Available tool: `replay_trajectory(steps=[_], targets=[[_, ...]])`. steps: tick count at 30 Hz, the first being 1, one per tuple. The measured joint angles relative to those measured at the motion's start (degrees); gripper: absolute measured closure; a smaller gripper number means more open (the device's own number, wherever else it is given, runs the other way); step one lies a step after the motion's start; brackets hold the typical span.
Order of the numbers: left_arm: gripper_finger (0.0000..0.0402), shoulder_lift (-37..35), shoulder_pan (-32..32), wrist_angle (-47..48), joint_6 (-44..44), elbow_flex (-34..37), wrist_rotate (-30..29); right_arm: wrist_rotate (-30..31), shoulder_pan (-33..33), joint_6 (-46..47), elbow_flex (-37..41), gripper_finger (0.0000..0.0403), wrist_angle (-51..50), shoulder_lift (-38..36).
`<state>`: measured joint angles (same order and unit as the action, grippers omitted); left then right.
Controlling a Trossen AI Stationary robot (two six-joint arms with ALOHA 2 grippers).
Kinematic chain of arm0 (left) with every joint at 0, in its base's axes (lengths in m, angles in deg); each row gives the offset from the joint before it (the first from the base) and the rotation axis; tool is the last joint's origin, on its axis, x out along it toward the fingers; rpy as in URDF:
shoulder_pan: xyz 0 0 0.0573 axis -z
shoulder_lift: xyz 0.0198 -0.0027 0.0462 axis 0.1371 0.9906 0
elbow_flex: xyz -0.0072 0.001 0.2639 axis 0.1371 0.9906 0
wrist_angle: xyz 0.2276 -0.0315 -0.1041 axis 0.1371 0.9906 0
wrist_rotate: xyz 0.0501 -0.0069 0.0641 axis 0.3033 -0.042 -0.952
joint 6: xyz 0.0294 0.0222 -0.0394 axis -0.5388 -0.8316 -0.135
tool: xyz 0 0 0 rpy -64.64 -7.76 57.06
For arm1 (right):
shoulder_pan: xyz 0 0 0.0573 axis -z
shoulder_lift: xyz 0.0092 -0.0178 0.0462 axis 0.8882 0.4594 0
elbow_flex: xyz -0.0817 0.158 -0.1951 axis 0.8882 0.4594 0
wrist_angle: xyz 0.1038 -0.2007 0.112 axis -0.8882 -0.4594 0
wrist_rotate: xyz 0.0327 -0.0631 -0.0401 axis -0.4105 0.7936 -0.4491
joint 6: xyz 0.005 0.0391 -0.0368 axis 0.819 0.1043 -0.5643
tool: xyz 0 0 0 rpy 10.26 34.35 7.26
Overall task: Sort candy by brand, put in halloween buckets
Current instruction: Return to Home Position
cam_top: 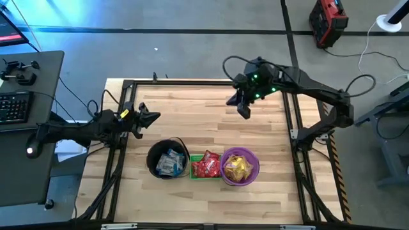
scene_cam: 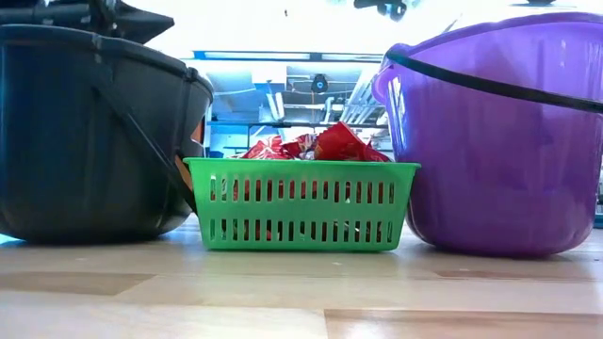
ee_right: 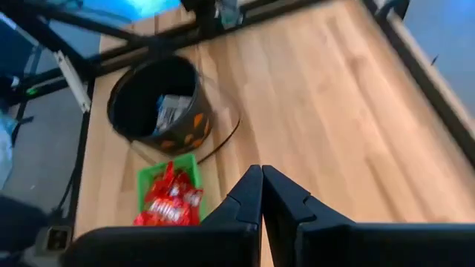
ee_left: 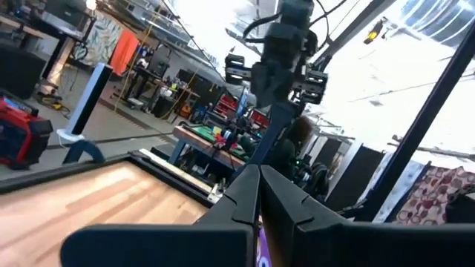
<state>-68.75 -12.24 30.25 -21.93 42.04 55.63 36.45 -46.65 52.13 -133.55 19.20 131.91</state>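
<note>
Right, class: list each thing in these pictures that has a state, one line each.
Black bucket: upright, holds blue-and-white candy.
Green basket: upright, holds red candy.
Purple bucket: upright, holds yellow candy.
Left claw: shut, empty.
Right claw: shut, empty.

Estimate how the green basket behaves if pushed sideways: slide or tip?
Probably slides rather than tips: the green basket is low, wide, flat-bottomed on the smooth wooden table. Likely light and slightly flexible: thin slotted walls, only small red candies inside. The black pail and purple bucket flank it closely, so a sideways shove would likely bump one.
</note>
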Motion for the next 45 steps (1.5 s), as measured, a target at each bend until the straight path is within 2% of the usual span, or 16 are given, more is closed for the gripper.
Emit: replay_trajectory(steps=[6, 8, 12, 17, 21, 24, 27, 30, 33, 35, 39, 45], targets=[[0.0401, -6.45, -0.13, -1.16, 2.96, 5.88, -0.07, 2.30, -2.27, 2.79, 0.11, 0.0403, -3.74, -0.69], [0.0401, -8.22, -0.13, -1.30, 3.22, 7.51, -0.62, 2.17, -3.19, 4.54, 3.21, 0.0403, -1.86, -1.96], [0.0401, -11.08, -0.25, 3.05, 2.83, 7.62, -2.36, 2.10, -4.90, 11.99, 18.66, 0.0403, 7.15, -9.55], [0.0401, -12.66, -1.37, 4.64, 2.33, 7.57, -2.90, 2.06, -4.19, 21.85, 35.24, 0.0403, 17.02, -24.10], [0.0401, -12.56, -1.79, 8.35, 3.18, 7.57, -3.34, 7.17, -3.46, 25.35, 44.81, 0.0403, 22.55, -36.99], [0.0401, -12.58, -1.77, 11.12, 3.18, 7.57, -3.33, 9.46, -3.48, 26.34, 53.21, 0.0403, 31.58, -45.86], [0.0401, -12.58, -1.77, 13.17, 3.20, 7.57, -3.33, 9.70, -3.98, 28.37, 62.63, 0.0403, 45.78, -52.15], [0.0401, -12.58, -1.77, 14.34, 3.20, 7.57, -3.32, 9.34, -5.89, 28.78, 71.61, 0.0403, 60.77, -55.01], [0.0401, -12.58, -1.77, 14.58, 3.20, 7.57, -3.31, 9.21, -8.20, 27.95, 78.00, 0.0403, 70.51, -56.07], [0.0401, -12.57, -1.77, 14.57, 3.20, 7.57, -3.31, 9.21, -9.91, 27.03, 79.56, 0.0403, 72.67, -56.92], [0.0401, -12.58, -1.77, 14.57, 3.20, 7.57, -3.31, 9.15, -13.32, 21.33, 81.00, 0.0403, 69.14, -60.80], [0.0401, -12.58, -1.77, 14.55, 3.20, 7.57, -3.31, 9.99, -14.59, 20.23, 86.85, 0.0403, 69.49, -72.47]])
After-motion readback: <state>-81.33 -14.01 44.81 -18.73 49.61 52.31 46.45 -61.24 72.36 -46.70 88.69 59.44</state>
